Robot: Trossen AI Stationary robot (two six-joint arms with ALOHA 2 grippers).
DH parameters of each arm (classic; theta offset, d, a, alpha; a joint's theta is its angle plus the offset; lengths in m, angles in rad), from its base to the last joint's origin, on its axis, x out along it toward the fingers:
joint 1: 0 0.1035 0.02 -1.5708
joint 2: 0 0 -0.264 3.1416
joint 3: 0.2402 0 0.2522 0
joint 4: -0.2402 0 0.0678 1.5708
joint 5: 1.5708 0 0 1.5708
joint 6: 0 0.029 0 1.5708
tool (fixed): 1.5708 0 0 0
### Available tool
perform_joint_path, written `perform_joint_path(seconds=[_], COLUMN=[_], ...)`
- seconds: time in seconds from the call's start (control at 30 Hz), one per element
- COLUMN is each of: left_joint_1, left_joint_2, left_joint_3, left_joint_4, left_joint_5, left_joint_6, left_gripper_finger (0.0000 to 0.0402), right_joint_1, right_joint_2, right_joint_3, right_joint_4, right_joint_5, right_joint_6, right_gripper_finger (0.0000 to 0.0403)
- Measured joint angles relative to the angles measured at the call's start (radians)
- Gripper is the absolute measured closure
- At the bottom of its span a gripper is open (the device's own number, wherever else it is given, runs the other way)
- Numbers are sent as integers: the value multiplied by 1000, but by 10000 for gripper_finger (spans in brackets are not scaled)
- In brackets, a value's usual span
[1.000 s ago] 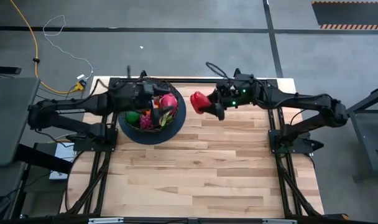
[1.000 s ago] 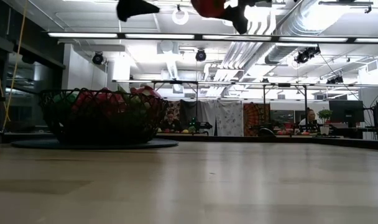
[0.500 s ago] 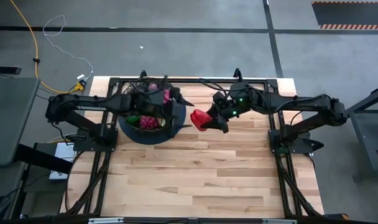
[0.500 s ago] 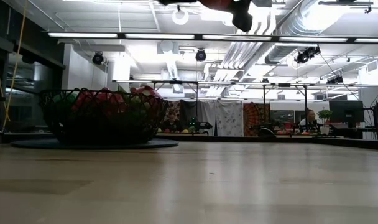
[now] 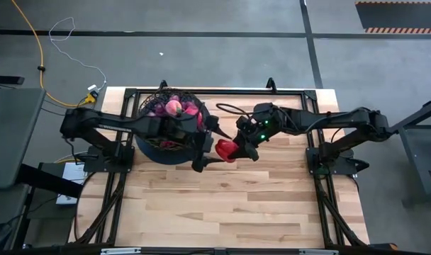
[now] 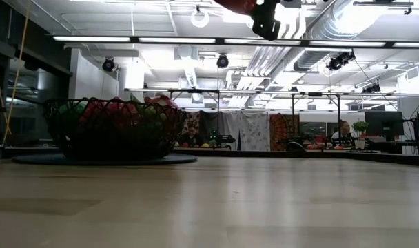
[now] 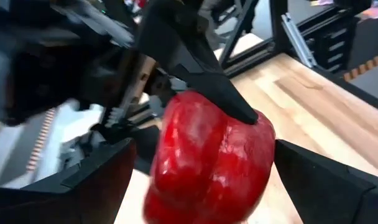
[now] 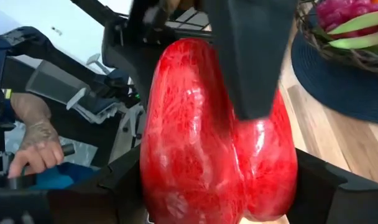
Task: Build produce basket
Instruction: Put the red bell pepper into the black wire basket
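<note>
A red pepper is lifted clear over the table, just right of the basket, a black wire-mesh bowl with produce inside. My right gripper is shut on the pepper and shows at the top of the low view. My left gripper reaches past the basket's right rim and is open. Its two fingers stand on either side of the pepper in the left wrist view. My right gripper pinches the pepper between its two fingers, one on each side of its body. One finger lies over the pepper's upper side. It comes from the table's right, slanting down. The pepper hangs clear of the table. My left gripper's fingers stand close beside the pepper's sides; whether they touch it I cannot tell.
The basket stands on a dark round base at the far left of the wooden table, also in the low view. A person's hand shows beyond the table. The near half of the table is bare wood.
My right gripper has carried the pepper toward the table's near edge, still clear of the table. My left gripper has gone from over the basket toward the table's right and near edge, up to the pepper.
</note>
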Motion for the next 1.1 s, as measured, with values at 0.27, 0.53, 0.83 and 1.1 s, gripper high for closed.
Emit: perform_joint_path(seconds=[0.27,0.53,0.83,1.1], left_joint_1=[-25,-37,-37,-37], left_joint_2=[17,17,16,16], left_joint_3=[0,0,0,0], left_joint_4=[2,6,3,2], left_joint_5=[24,10,4,2], left_joint_6=[-31,-30,-31,-27], left_gripper_finger=[36,100,162,162], right_joint_1=[10,11,11,11], right_joint_2=[5,5,5,5], right_joint_3=[0,0,0,0], right_joint_4=[11,14,20,23], right_joint_5=[0,-1,0,3], right_joint_6=[1,3,70,85], right_gripper_finger=[134,120,111,110])
